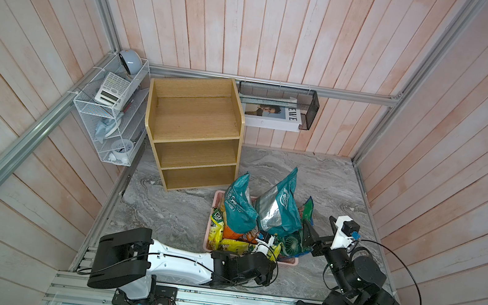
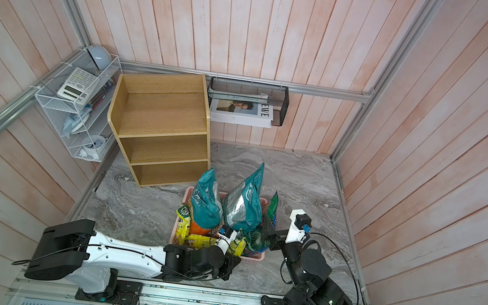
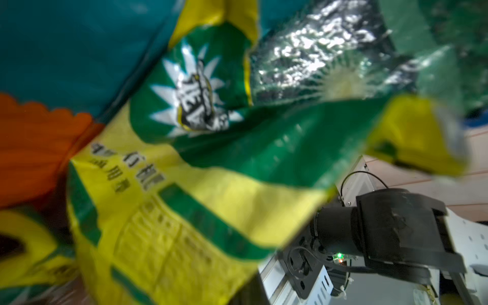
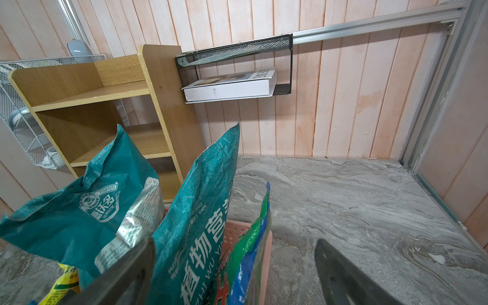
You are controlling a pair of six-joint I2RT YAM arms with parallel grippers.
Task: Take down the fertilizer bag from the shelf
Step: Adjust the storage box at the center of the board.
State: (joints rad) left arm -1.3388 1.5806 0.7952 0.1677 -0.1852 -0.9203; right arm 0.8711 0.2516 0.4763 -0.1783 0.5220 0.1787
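The light-wood shelf stands at the back left, and all three tiers are bare. Several fertilizer bags sit in a pink basket on the table. Two tall teal bags stand upright in it. My left gripper is shut at the basket's near edge among the yellow bags. A yellow-green bag fills its wrist view and hides the fingers. My right gripper is open at the basket's right end, astride a teal bag and a green-blue bag.
A white wire rack with a calculator hangs on the left wall. A black mesh basket holding a white book hangs on the back wall. Grey marble tabletop lies to the right of the pink basket. The arms' rail runs along the front.
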